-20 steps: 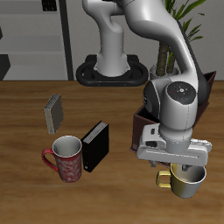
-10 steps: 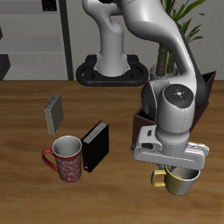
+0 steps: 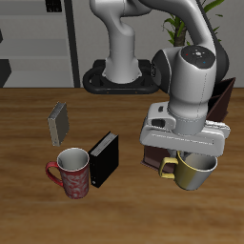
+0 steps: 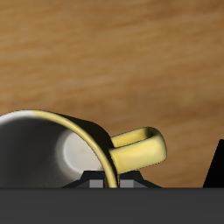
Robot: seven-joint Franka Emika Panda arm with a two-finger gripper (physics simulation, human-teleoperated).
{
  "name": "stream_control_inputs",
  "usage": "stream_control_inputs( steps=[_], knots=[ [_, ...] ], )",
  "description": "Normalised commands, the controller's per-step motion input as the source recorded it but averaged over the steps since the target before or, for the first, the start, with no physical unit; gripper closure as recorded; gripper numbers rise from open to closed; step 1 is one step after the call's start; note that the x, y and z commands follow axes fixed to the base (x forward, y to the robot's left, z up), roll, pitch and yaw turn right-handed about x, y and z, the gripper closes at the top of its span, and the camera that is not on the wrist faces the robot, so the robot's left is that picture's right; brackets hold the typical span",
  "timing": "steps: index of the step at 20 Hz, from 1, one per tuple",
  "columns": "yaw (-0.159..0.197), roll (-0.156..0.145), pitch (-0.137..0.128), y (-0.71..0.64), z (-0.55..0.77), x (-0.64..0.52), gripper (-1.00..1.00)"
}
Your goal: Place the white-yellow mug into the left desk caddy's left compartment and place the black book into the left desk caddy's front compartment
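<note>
Warm brown wood grain across the table [image 3: 29,133], glossy, running side to side. Behind it a dim room: grey shelving [image 3: 38,43] at the back, a green plant [image 3: 195,19] behind the arm, the robot's dark round base [image 3: 119,78] on the far edge.

Held off the wood near the front edge, the mug [image 3: 194,171], gripped at its rim by the gripper [image 3: 191,152]; fingers closed on the wall of the cup, though the fingertips themselves mostly hidden under the grey hand. Mouth facing up and tilted a little, whitish inside visible in the wrist view [image 4: 61,149]. Yellow handle [image 3: 168,170] sticking out sideways toward the black book; same handle plain in the wrist view [image 4: 140,149], with bare wood beneath.

Just behind the mug, partly hidden by the gripper, the caddy [image 3: 214,110]: dark maroon, long axis running from near the mug back toward the plant, taller slanted end at the far side. Compartments not readable from here.

Standing upright near the table's middle, the black book [image 3: 103,158], on its short edge, spine angled toward the front, pale pages hard to make out. Touching or just beside it, a red mug [image 3: 73,172], red handle pointing away from the book. Farther back, a grey book [image 3: 59,122], upright and leaning slightly.
</note>
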Motion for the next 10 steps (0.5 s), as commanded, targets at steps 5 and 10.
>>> stream_control_inputs(
  steps=[5, 10],
  knots=[
    [0.027, -0.043, -0.12, -0.36, 1.1, -0.37, 1.0],
    [0.017, -0.04, -0.042, -0.34, 0.83, -0.48, 1.0]
  ],
)
